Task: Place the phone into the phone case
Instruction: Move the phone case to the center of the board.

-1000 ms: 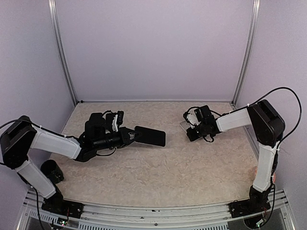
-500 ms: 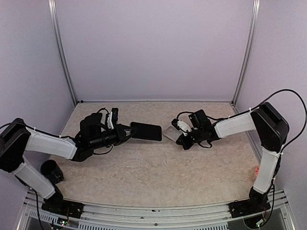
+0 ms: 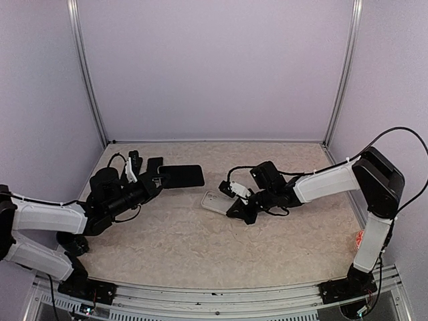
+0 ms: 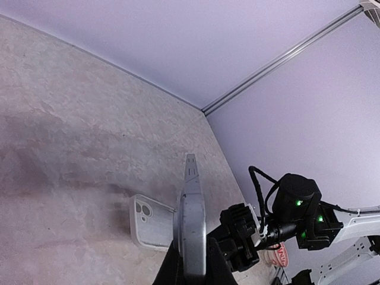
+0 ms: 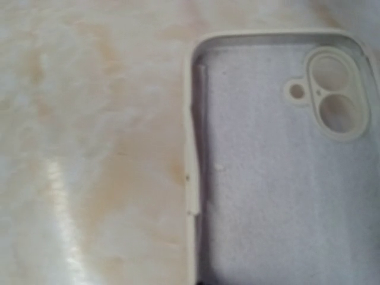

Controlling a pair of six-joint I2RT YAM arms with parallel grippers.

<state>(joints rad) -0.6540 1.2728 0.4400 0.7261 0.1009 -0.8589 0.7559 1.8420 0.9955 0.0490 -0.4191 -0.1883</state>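
We clamp the phone (image 3: pixel 184 176) in our left gripper (image 3: pixel 159 179), left of the phone case (image 3: pixel 215 200); our right gripper (image 3: pixel 234 204) sits at its right edge, grip unclear

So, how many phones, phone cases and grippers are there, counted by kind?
Phone: 1
Phone case: 1
Grippers: 2, the left gripper and the right gripper
Total: 4

Soft even light from above, top view bright and sharp, only faint shadows on the table (image 3: pixel 200 247), left wrist view clear with a wide grey shadow, right wrist view blurry, phone case (image 5: pixel 267 190) fuzzy, white glare streak at lower left.
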